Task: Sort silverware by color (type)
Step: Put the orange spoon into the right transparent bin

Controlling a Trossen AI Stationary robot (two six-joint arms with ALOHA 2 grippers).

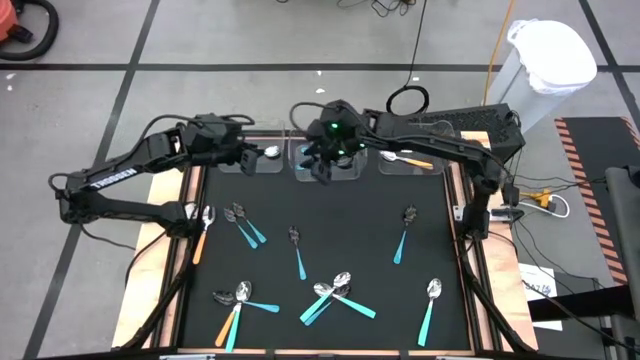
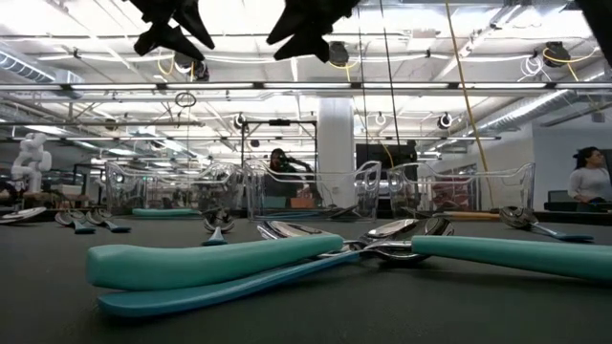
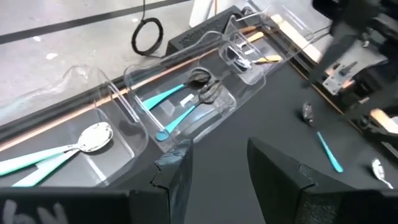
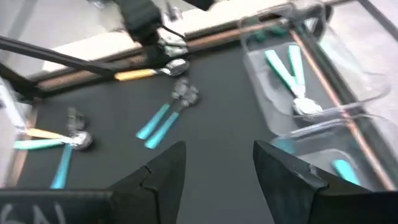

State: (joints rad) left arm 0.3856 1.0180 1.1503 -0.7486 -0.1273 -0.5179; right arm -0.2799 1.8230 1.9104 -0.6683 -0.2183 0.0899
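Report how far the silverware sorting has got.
Done: a few pieces lie in the three clear bins at the table's far edge, teal-handled spoons in two, two orange-handled ones in the third. In hand: nothing; the left gripper and right gripper hover near the bins, jaws open and empty. Left: a dozen or so utensils scattered on the black mat.

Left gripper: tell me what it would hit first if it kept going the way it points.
Probably the middle clear bin holding teal utensils. The open left gripper points across bare black mat toward it; depth is hard to judge, so the bin's near wall is my best guess.
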